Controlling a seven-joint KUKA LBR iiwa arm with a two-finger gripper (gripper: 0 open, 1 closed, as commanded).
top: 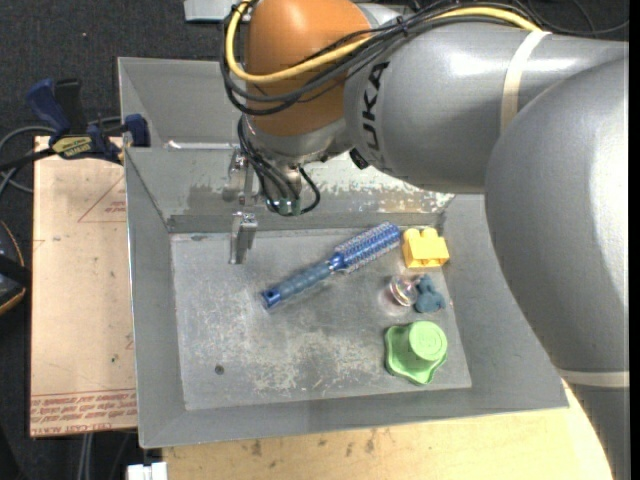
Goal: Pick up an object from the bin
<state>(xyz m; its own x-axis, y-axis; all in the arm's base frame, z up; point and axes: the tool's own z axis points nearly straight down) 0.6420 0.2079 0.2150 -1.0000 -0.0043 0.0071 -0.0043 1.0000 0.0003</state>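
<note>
The gripper (241, 240) hangs near the far left corner of the bin (150, 268), over bare floor, with nothing visibly in its grasp and no object touching it; whether it is open or closed cannot be told. The nearest thing is a blue brush (330, 264), lying just to the arm side of the gripper and a little nearer the camera. Its long axis runs diagonally, handle end closest to the gripper, bristled head pointing away. Beyond that head sit a yellow block (425, 248) and, farther off, a green cap (415, 352), both well apart from the gripper.
</note>
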